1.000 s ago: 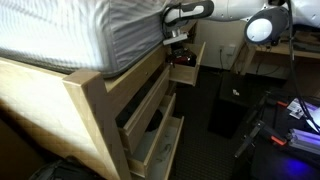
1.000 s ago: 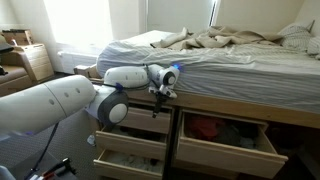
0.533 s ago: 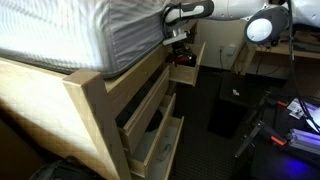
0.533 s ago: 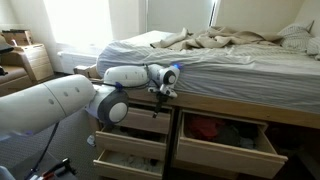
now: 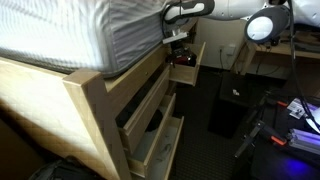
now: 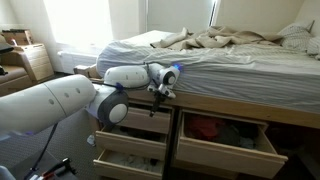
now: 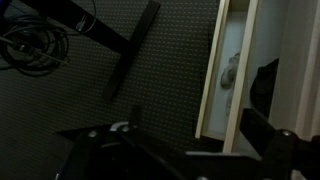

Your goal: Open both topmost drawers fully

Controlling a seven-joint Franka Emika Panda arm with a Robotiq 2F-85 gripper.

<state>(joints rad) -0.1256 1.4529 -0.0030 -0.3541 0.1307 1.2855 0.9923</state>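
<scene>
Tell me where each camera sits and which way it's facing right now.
Exterior view: raised at the bed's end, along the drawers; arm at top.
Exterior view: opposite the bed, facing the drawers; arm at lower corner.
Wrist view: down at carpet and a drawer edge; fingers at bottom.
Both exterior views share bed, drawers, gripper.

Topmost drawers (image 6: 225,150) of pale matt wood (bedding (image 6: 250,55) soft cloth)

Exterior view: bed frame (image 5: 88,100) close, low, end-on. Exterior view: bed frame (image 6: 250,104) frontal. Wrist view: faces floor (image 7: 160,90).
</scene>
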